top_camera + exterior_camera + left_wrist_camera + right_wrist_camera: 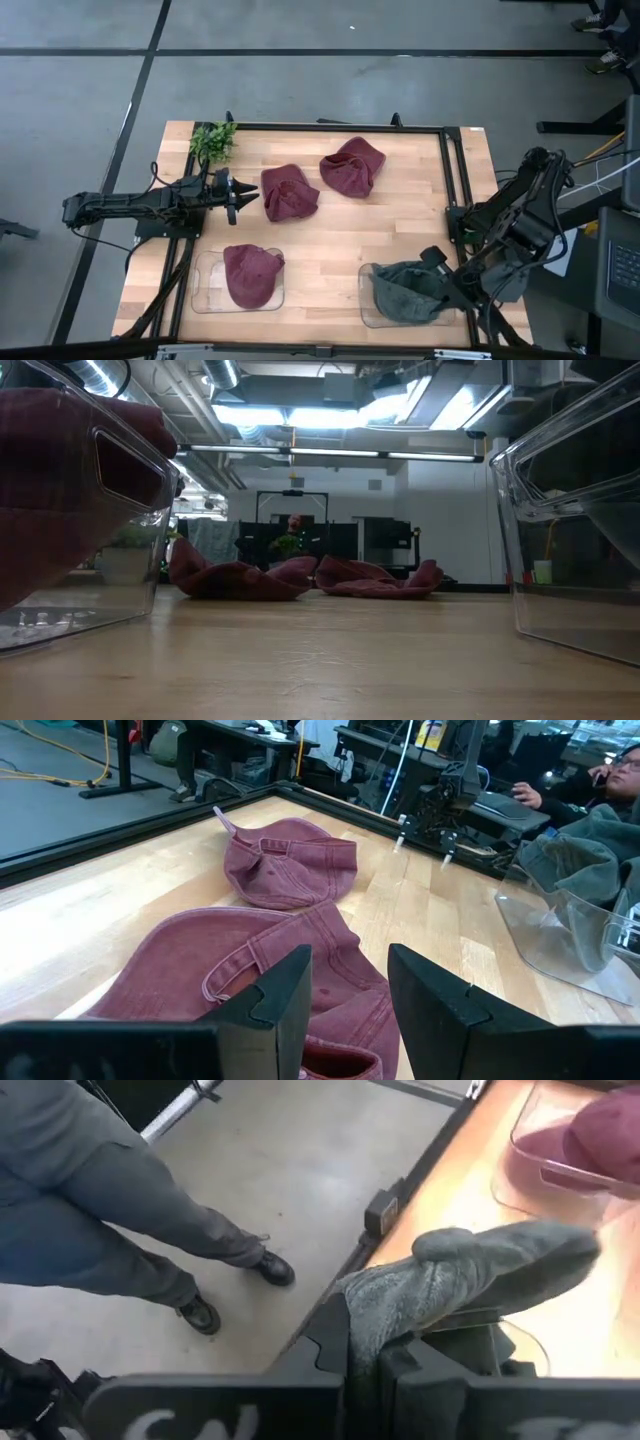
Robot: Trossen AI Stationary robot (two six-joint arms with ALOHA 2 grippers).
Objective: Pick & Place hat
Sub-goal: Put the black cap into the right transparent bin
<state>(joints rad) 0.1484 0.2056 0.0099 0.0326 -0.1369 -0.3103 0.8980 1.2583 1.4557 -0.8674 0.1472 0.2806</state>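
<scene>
My left gripper (246, 197) has a maroon hat (289, 191) right at 3 o'clock, second one (352, 167) past it. Plant (213, 141) crowds 12. Bare wood between both bins (320, 285) is open.

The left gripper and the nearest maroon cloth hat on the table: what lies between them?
Only bare wood. In the high view the open left gripper points at the crumpled maroon cloth hat, with only a short strip of the wooden table between them.

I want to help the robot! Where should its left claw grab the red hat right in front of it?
Probably the raised, crumpled fold of the nearer maroon hat, on the edge facing the left gripper. The hat lies floppy on the table, and the open fingers already point at that fold, so coming straight ahead and low looks easiest.
</scene>
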